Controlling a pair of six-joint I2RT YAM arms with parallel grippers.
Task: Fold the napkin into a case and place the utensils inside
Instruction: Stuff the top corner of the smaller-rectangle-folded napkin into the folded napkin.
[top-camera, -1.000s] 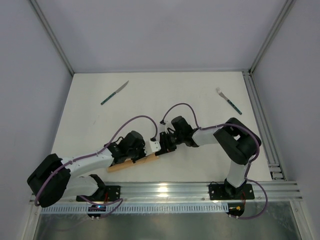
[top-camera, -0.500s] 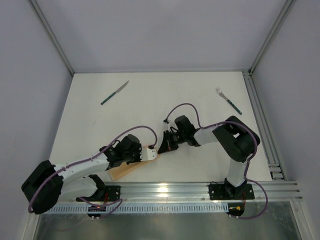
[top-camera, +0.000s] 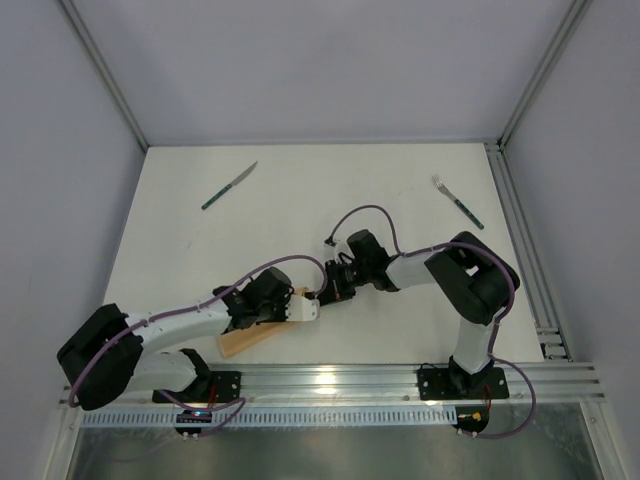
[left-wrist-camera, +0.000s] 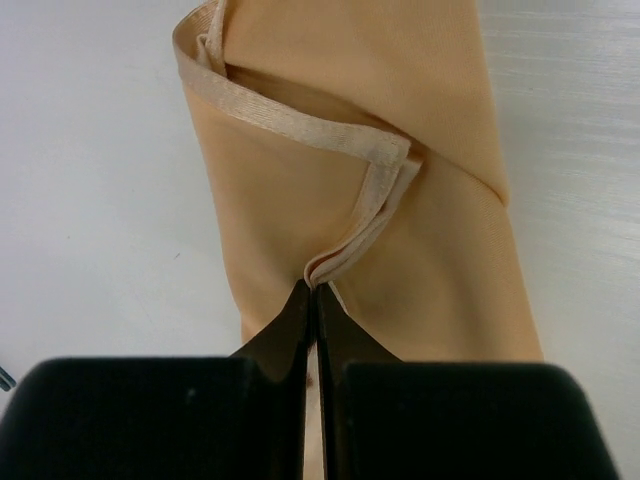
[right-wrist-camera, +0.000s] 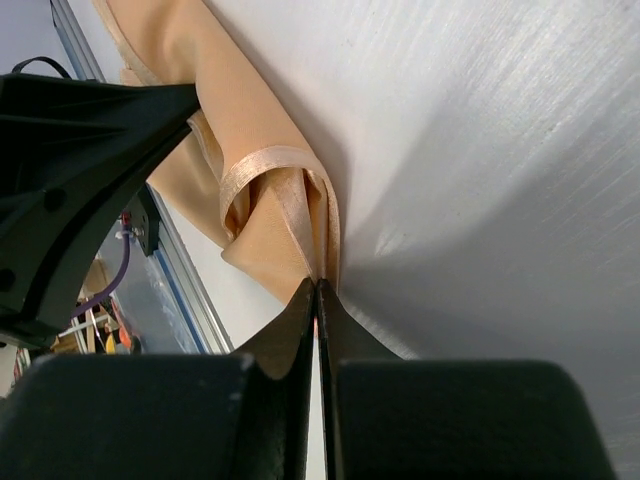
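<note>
The napkin (top-camera: 248, 340) is peach-orange and a little shiny. It is folded up into a long, thin shape. It lies slanted on the white tabletop (top-camera: 300, 215), close to the near edge and just in front of the left arm. Part of it is hidden under that arm in the top view.

The left gripper (left-wrist-camera: 312, 292) is closed tight on the napkin. Its two black fingers pinch a few thin layers of the sewn edge, right where one flap folds over the rest of the cloth. In the left wrist view the flap's edge runs at a slant across the napkin, and the cloth stretches away from the fingers.

The right gripper (right-wrist-camera: 316, 285) is closed too. It pinches the folded end of the napkin, where the cloth curls round in a small loop. The two grippers meet at the same end of the napkin, very close to each other.

The knife (top-camera: 230, 186) lies far back on the left side of the tabletop. The fork (top-camera: 457, 202) lies far back on the right side. Both have dark green handles and silver ends. Both are well apart from the napkin, and nothing touches them.
</note>
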